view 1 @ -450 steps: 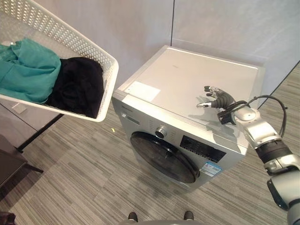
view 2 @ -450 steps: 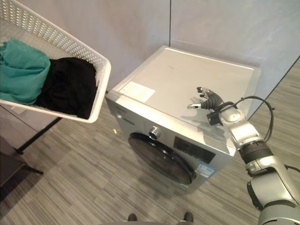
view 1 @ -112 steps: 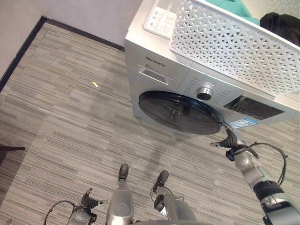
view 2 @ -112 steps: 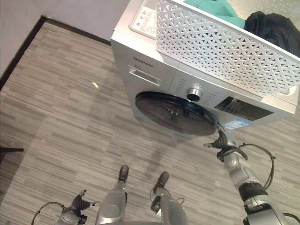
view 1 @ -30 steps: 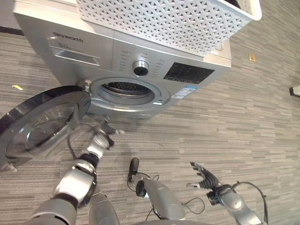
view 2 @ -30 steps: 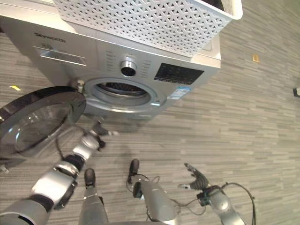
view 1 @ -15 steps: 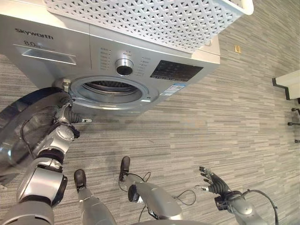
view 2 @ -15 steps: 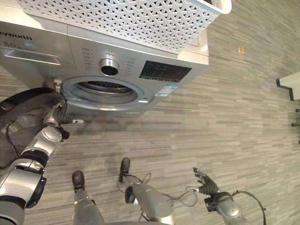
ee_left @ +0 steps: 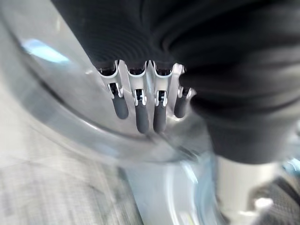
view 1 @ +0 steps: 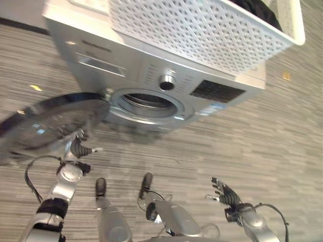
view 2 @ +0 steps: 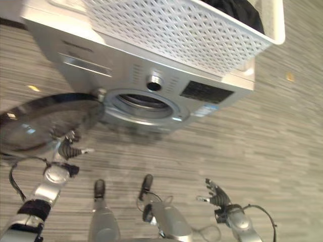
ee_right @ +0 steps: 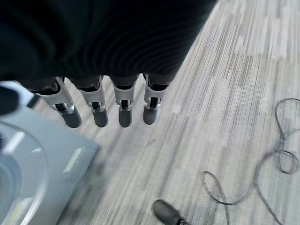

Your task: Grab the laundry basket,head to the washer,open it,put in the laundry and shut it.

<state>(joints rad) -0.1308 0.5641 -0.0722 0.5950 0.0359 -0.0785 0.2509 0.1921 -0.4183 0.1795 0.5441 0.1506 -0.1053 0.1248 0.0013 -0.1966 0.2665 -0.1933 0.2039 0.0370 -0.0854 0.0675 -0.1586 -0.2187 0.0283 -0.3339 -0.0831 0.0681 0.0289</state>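
The silver washer (view 1: pixel 126 65) stands ahead with its round drum opening (view 1: pixel 147 103) uncovered. Its dark glass door (view 1: pixel 53 121) is swung wide to the left. A white lattice laundry basket (view 1: pixel 202 30) sits on the washer's top, and black cloth (view 1: pixel 260 11) shows at its right end. My left hand (view 1: pixel 79 149) is just under the door's lower edge, fingers straight, close to the glass (ee_left: pixel 70 122) in the left wrist view. My right hand (view 1: pixel 223 194) hangs low at the right over the floor, open and holding nothing.
Grey striped plank flooring (view 1: pixel 262 136) stretches to the right of the washer. A small yellow scrap (view 1: pixel 35 87) lies on the floor at the left, and a small yellow mark (view 1: pixel 286 76) lies on the floor at the right.
The camera has swung, shifting the whole scene. My left hand has dropped from the door's rim near the hinge to below the door's lower edge. The door stays wide open.
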